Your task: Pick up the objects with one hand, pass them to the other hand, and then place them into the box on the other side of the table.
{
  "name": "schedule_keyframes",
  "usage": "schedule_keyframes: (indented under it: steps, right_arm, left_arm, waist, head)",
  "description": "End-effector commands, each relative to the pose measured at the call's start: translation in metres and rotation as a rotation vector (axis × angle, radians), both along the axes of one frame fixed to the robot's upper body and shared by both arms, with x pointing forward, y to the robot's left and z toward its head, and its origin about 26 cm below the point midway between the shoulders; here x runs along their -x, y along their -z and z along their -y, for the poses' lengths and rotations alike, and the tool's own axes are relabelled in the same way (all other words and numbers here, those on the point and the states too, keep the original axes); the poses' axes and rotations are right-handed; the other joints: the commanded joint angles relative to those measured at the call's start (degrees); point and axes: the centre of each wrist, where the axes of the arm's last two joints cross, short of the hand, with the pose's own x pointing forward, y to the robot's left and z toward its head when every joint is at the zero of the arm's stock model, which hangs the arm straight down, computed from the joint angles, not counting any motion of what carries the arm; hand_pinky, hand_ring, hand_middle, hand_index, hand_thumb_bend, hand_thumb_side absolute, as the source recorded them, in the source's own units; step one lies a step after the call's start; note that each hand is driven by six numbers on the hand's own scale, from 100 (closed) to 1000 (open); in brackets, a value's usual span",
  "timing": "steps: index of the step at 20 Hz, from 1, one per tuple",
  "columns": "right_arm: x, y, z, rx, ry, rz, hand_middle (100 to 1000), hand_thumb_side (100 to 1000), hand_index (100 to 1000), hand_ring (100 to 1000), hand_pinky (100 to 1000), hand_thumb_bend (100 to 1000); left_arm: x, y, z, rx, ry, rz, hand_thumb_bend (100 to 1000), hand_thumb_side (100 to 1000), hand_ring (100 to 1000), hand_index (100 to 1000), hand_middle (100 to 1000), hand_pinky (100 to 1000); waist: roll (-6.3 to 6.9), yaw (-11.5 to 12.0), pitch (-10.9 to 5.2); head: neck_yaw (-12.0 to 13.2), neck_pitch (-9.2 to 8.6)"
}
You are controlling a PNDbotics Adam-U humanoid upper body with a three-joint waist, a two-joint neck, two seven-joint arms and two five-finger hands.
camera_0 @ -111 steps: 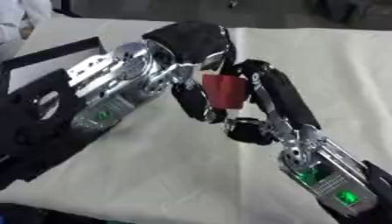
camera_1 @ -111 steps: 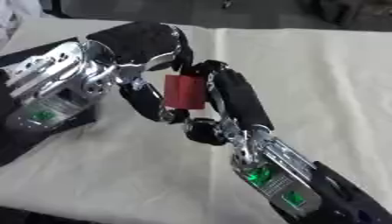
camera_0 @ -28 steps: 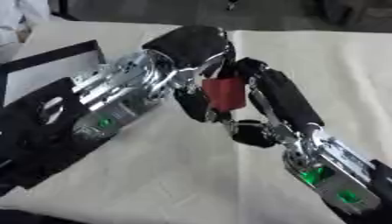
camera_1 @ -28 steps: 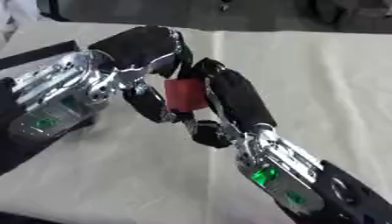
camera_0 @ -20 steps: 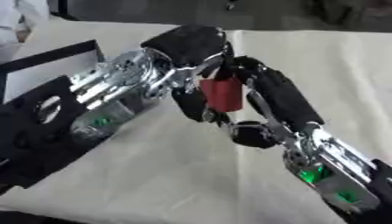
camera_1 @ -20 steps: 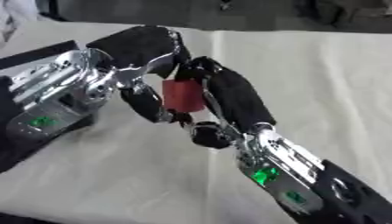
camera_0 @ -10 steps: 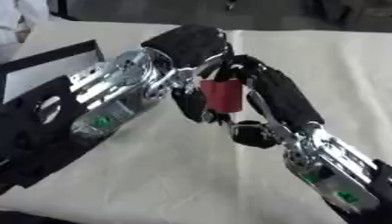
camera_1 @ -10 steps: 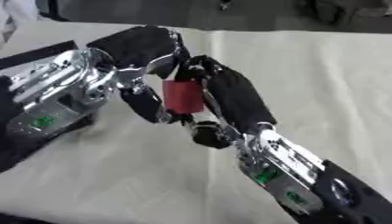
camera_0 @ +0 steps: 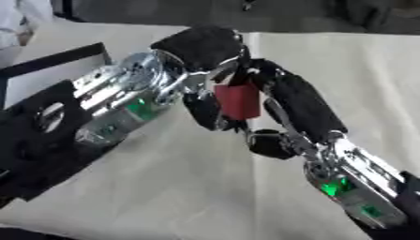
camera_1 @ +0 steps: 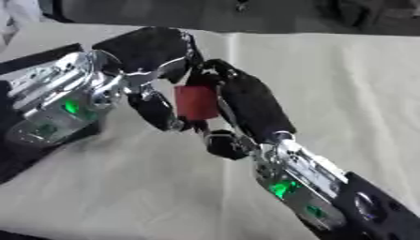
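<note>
almost nothing has moved since a second ago: i still have both hands closed in on the red block (camera_0: pixel 239 101) above the table (camera_0: pixel 164 187). in the left eye view, the left hand (camera_0: pixel 201 54) curls over the block's top and left; the black box (camera_0: pixel 49 61) lies well left of the block. in the right eye view, the right hand (camera_1: pixel 246 105) presses the block's right side, fingers curled round it. i judge the handover mid-way; release and boxing remain.
</note>
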Motion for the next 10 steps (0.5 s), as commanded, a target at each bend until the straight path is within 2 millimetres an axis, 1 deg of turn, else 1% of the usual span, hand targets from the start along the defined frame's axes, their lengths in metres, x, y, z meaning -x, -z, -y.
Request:
schedule_keyframes:
  steps: [1,5,7,8,10]
  right_arm:
    - [0.0187,-0.0204,-0.0109,-0.055,-0.076,0.088,853,100,956,766,693,269]
    - [0.0186,-0.0198,-0.0101,-0.055,-0.073,0.082,853,100,969,768,700,211]
    - [0.0186,-0.0196,-0.0100,-0.045,-0.077,0.080,857,100,979,775,709,345]
    - [0.0187,-0.0193,-0.0100,-0.038,-0.081,0.080,858,100,981,777,712,370]
    - [0.0187,-0.0190,-0.0099,-0.023,-0.088,0.081,862,100,990,785,723,458]
  left_arm:
    - [0.0009,0.0011,0.0009,-0.021,0.006,-0.001,164,100,403,394,270,607]
    - [-0.0011,0.0022,-0.0023,-0.031,-0.005,-0.006,176,100,401,392,266,606]
    - [-0.0018,0.0028,-0.0033,-0.036,-0.009,-0.010,181,100,400,390,263,605]
    - [-0.0020,0.0029,-0.0035,-0.038,-0.010,-0.011,181,100,399,390,262,605]
    - [-0.0029,0.0032,-0.0040,-0.040,-0.014,-0.012,184,100,399,390,261,605]
  waist:
    - [0.12,-0.1,-1.27]
    - [0.21,-0.1,-1.26]
    - [0.25,-0.1,-1.26]
    - [0.25,-0.2,-1.26]
    - [0.24,-0.3,-1.28]
  head:
    - [0.1,-0.53]
    - [0.1,-0.46]
    - [0.0,-0.47]
    - [0.0,-0.47]
    - [0.0,-0.46]
